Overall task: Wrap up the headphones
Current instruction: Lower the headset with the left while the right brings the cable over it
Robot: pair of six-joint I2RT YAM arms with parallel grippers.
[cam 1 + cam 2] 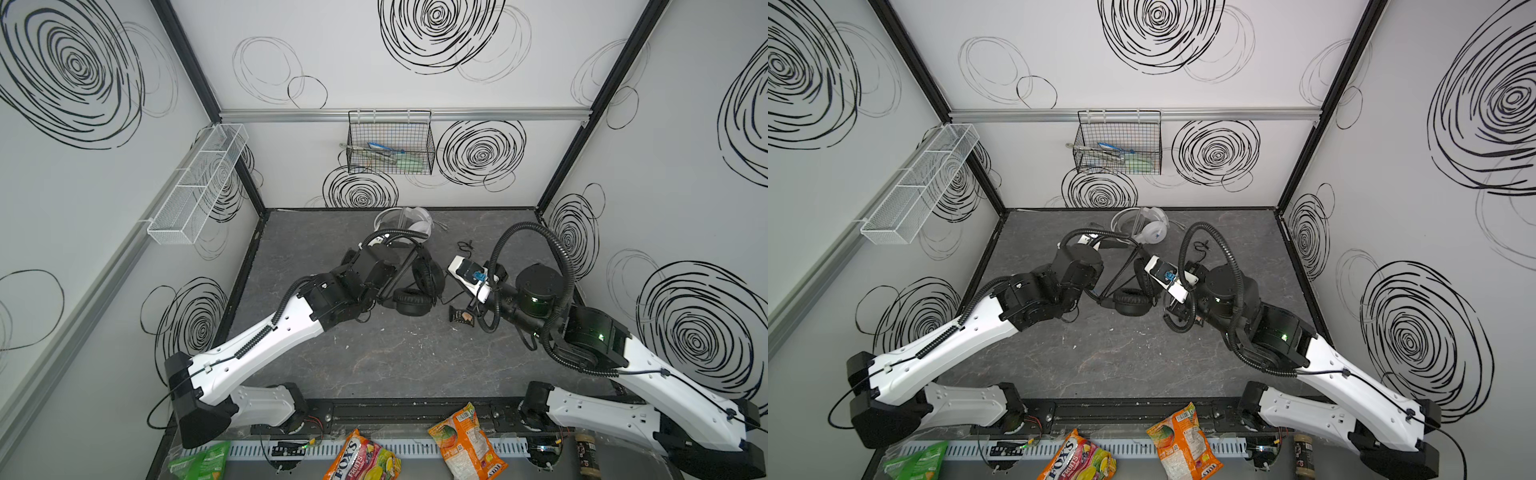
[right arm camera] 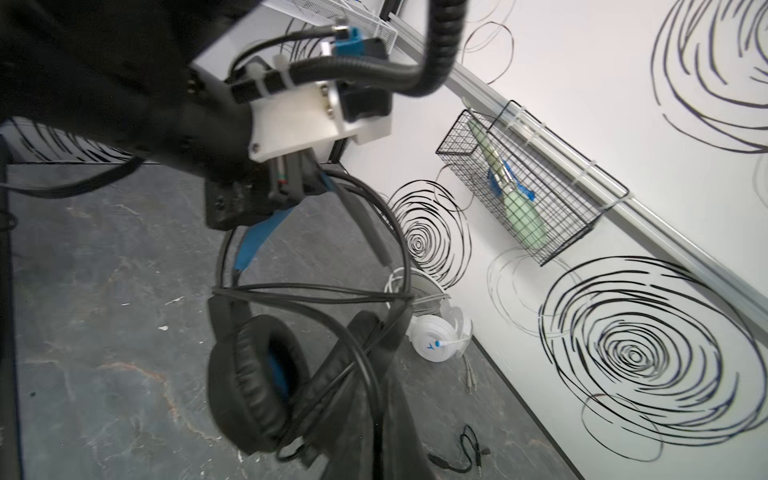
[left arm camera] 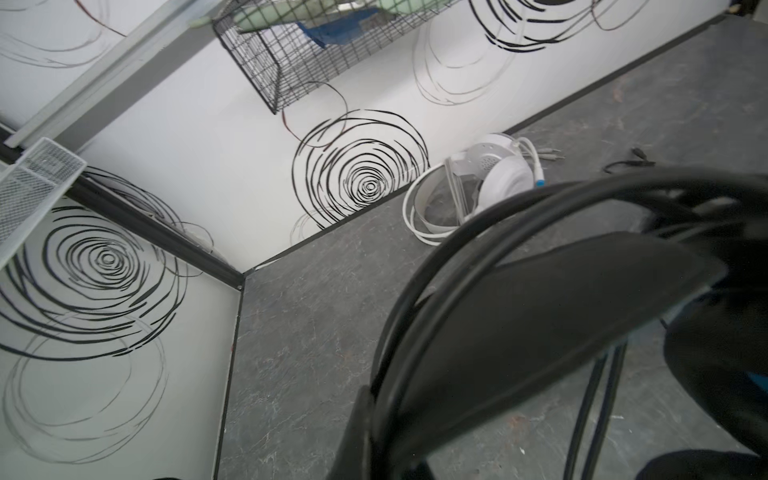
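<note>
Spanning the cell floor, the grey table [image 1: 374,365] carries 2 headsets in its back half. The black headphones [image 1: 415,291] hang near the table's middle from the left gripper [image 2: 297,187], whose jaws are clamped on the blue-lined headband. The ear cups dangle low, and I cannot tell whether they touch the surface. Behind them, just beside the back wall, the white headphones [image 1: 405,222] lie on the table with the white cable [image 3: 411,220] looped round the band, so that set looks finished. Right of the black set, the right gripper [image 1: 460,319] points nearly sideways with jaws together; whether it pinches anything I cannot tell. Thinner, the black cable [image 2: 311,293] crosses the black headband in a few turns, with slack trailing past an ear cup. By my reading, 1 of 2 headsets is done and the other is partway: the slack needs winding, then setting down. A small black plug lead [image 2: 465,451] lies loose near the wall; whether it is that cable's tail I cannot tell.
</note>
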